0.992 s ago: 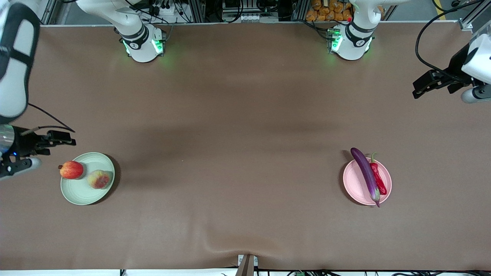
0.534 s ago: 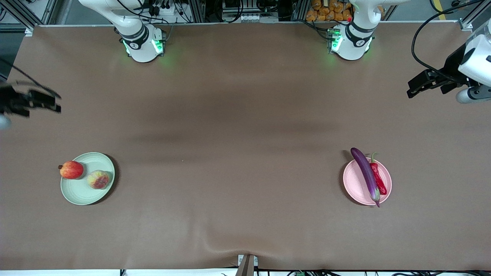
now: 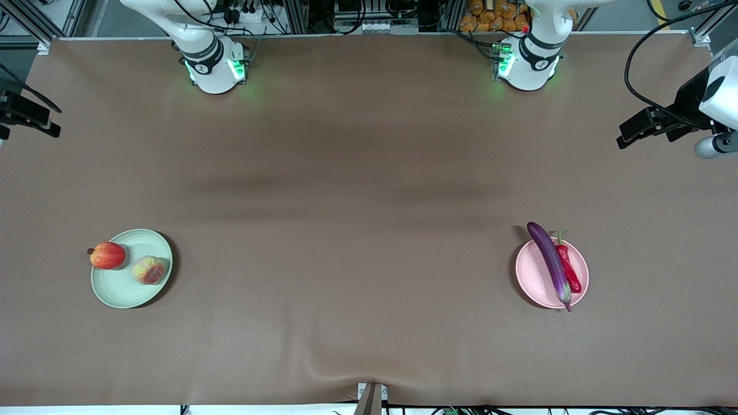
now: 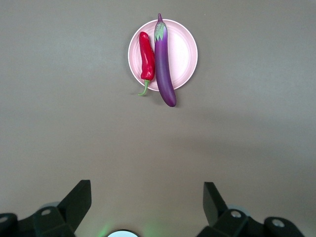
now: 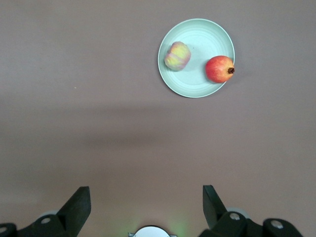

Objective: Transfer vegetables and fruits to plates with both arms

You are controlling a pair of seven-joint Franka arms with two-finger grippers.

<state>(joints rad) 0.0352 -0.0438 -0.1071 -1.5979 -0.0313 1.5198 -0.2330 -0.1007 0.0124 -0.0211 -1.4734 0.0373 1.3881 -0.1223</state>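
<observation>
Brown covered table (image 3: 369, 173), mint green plate (image 3: 124, 291) at 8 o'clock, pink plate (image 3: 533, 276) at 4 o'clock, well apart.

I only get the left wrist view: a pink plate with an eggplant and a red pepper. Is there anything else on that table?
Observer: Yes, a green plate lies toward the right arm's end of the table, carrying a red fruit with a little crown.
Operator: Just that one fruit?
Observer: No, a smaller yellow-pink fruit sits beside it on the same plate.
Operator: Is the other arm grabbing them?
Observer: No, the right gripper is open, empty and high above the table, apart from that plate.
</observation>
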